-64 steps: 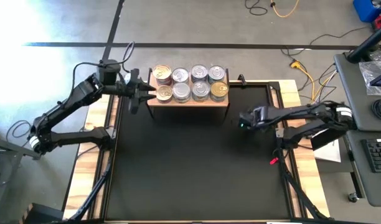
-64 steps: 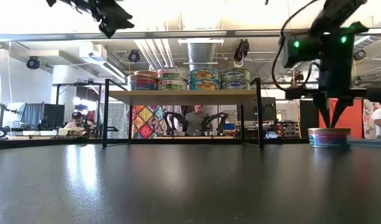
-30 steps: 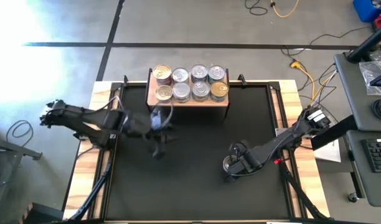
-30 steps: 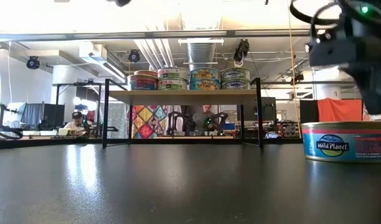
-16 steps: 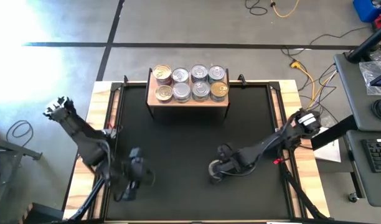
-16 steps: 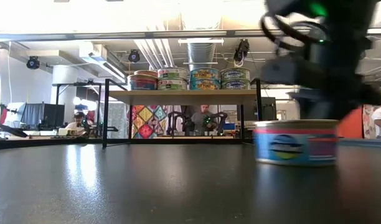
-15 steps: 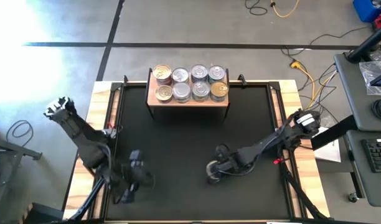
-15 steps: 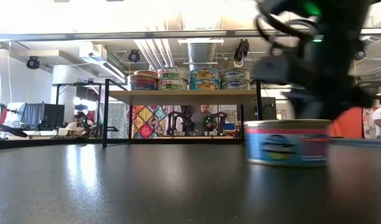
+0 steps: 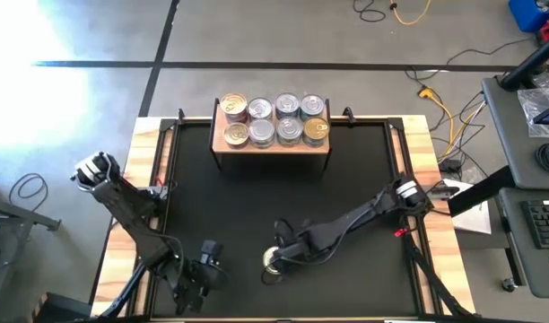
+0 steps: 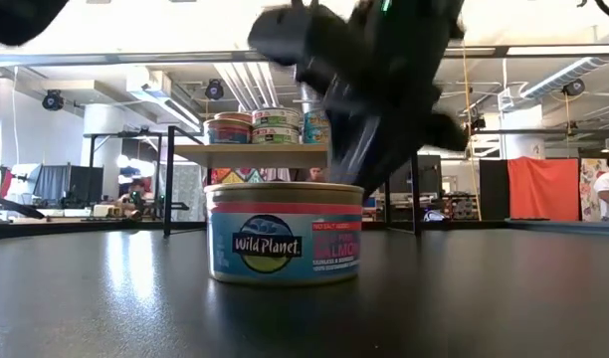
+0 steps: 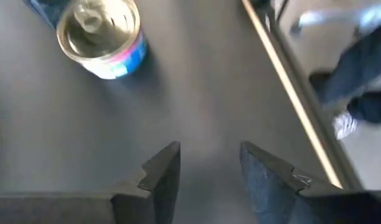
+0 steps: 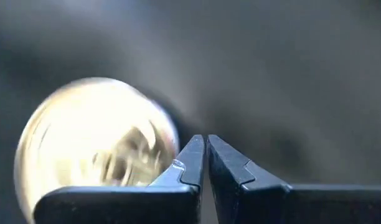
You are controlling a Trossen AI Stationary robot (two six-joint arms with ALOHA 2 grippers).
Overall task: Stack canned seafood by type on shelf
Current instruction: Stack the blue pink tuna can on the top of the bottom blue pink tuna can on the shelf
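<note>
high view puts the right gripper [image 9: 281, 256], jaws pressed shut and holding nothing, touching a lone tin [image 9: 273, 261] on the counter [image 9: 346, 188], well apart from the shelf [image 9: 273, 144]; left gripper [image 9: 206, 269] waits nearby, jaws part open, empty; best nudge gently, keeping the tin upright.

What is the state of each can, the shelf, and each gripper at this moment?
Loose can: upright on the black table, lid closed, not held.
Shelf: standing, holding eight cans in two rows of four.
Right gripper: shut, empty, fingertips beside the loose can.
Left gripper: fingers apart, empty, over bare table at the near left.
</note>
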